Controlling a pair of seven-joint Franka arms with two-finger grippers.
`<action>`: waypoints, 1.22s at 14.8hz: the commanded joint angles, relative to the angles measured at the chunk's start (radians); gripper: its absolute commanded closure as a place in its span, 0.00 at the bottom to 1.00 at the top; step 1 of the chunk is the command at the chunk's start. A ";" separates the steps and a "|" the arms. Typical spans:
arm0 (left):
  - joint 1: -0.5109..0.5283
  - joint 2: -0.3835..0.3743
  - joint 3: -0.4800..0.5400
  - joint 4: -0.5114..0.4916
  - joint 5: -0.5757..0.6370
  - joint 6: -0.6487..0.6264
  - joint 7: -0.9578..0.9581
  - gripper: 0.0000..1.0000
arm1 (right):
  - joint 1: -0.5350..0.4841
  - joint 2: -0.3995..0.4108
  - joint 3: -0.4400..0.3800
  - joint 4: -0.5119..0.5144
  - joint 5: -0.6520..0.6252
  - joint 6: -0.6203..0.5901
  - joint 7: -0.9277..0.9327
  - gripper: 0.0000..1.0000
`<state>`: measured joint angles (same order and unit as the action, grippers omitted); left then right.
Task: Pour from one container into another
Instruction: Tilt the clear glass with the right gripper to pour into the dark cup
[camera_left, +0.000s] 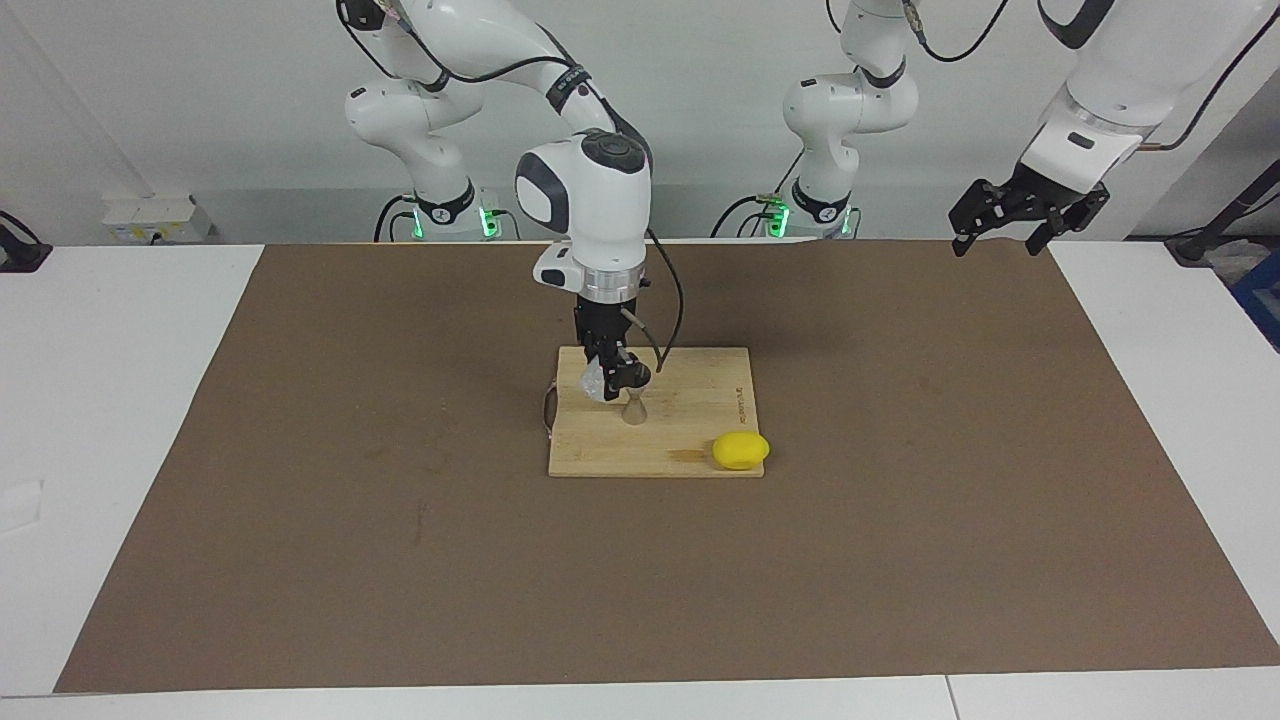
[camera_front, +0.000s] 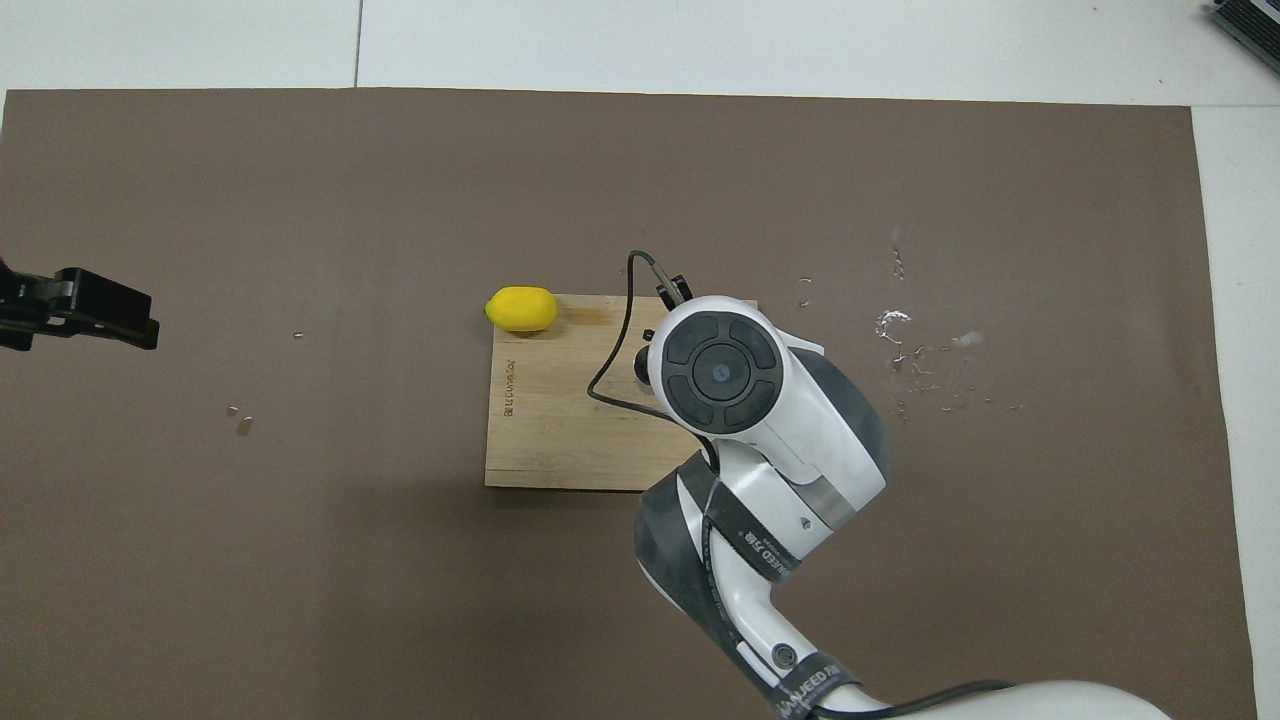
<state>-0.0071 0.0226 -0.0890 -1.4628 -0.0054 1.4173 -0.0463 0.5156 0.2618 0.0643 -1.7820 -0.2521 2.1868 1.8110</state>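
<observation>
The small clear cup is held in my right gripper, tilted, just above the wooden board. The silvery hourglass jigger stands upright on the board right beside the cup, toward the left arm's end; its top is partly covered by the gripper. In the overhead view the right wrist hides the cup, and only an edge of the jigger shows. My left gripper is open and empty, raised over the mat's edge at the left arm's end, where that arm waits.
A yellow lemon lies at the board's corner farther from the robots, toward the left arm's end. Small spilled drops are scattered on the brown mat toward the right arm's end. A black cable loops from the right wrist.
</observation>
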 joint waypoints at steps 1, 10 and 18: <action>-0.028 -0.027 0.006 -0.034 0.016 0.020 -0.040 0.00 | 0.003 -0.024 0.000 -0.024 -0.044 -0.001 0.040 0.72; -0.014 -0.029 0.011 -0.040 0.016 0.020 -0.037 0.00 | -0.015 -0.016 0.002 -0.020 0.074 0.008 0.045 0.72; -0.014 -0.029 0.014 -0.040 0.015 0.017 -0.043 0.00 | -0.052 -0.012 0.002 -0.019 0.189 0.013 0.036 0.72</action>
<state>-0.0202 0.0226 -0.0783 -1.4678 -0.0054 1.4174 -0.0777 0.4827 0.2614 0.0578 -1.7849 -0.0964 2.1868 1.8350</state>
